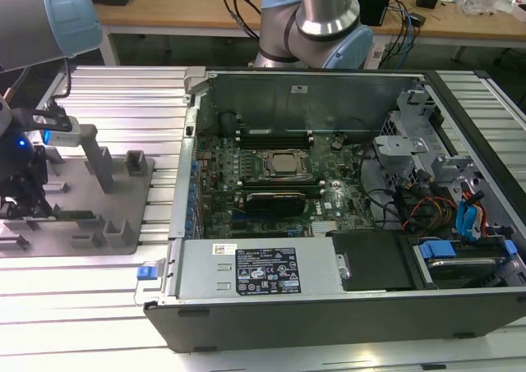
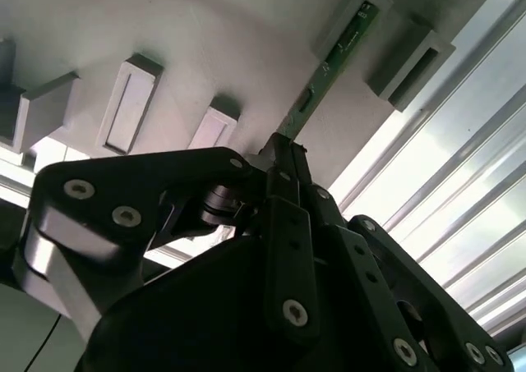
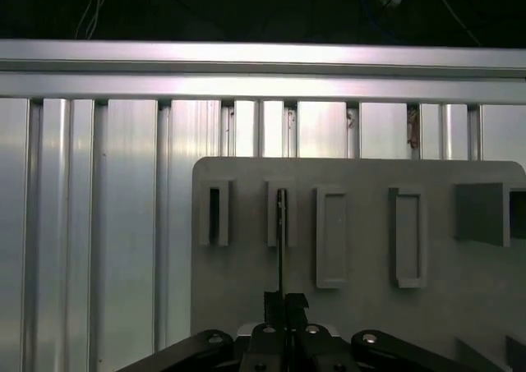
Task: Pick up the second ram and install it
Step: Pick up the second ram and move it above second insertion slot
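Pincer (image 3: 284, 300) clamped on second ram (image 3: 281, 224); far end w/in holder plate (image 3: 366, 306).

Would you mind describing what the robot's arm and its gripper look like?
The arm is silver-grey tubing with light-blue joint caps. The gripper is black, built of angular linkage bars studded with round silver screws, tapering to slim fingers. A small blue light glows at its wrist in the exterior view.
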`<state>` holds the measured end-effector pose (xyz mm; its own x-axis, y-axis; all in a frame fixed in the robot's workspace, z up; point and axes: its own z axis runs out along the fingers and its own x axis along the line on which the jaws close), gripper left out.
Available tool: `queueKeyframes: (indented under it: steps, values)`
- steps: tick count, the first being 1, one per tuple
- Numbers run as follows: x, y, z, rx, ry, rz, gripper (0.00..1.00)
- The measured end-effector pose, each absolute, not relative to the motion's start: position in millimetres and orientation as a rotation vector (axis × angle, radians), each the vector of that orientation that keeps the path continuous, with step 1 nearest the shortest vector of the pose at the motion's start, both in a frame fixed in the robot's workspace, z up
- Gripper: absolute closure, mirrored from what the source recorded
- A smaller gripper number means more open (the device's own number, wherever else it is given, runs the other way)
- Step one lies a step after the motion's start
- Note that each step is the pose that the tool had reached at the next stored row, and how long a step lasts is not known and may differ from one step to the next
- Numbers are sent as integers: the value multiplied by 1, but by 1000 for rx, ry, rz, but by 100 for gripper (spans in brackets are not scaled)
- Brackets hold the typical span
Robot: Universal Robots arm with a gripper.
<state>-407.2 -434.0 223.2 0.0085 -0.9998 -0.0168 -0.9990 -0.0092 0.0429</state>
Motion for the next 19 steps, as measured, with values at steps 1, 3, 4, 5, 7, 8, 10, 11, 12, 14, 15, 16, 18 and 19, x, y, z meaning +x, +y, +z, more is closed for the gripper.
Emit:
queueKeyframes:
  steps: [1, 3, 4, 5, 7, 8, 10, 11, 12, 14, 15, 16, 18, 19]
  values:
    - [-407, -434, 227, 2217, -2198, -66, 91]
    - [-407, -434, 231, 2217, -2198, -66, 91]
    - [-407, -434, 236, 2217, -2198, -66, 91]
    - [-407, -434, 242, 2217, -2198, -66, 91]
    - [-407, -434, 250, 2217, -2198, -66, 91]
    - [-407, -434, 254, 2217, -2198, -66, 91]
    - [-407, -434, 261, 2218, -2198, -66, 91]
    - [-407, -434, 264, 2217, -2198, -66, 91]
    - [-407, -434, 266, 2218, -2198, -66, 91]
    - [-407, -434, 271, 2217, -2198, -66, 91]
    - [-407, -434, 276, 2217, -2198, -66, 91]
    - [-407, -434, 280, 2217, -2198, -66, 91]
    - [-407, -434, 289, 2217, -2198, -66, 91]
    - [-407, -434, 291, 2217, -2198, -66, 91]
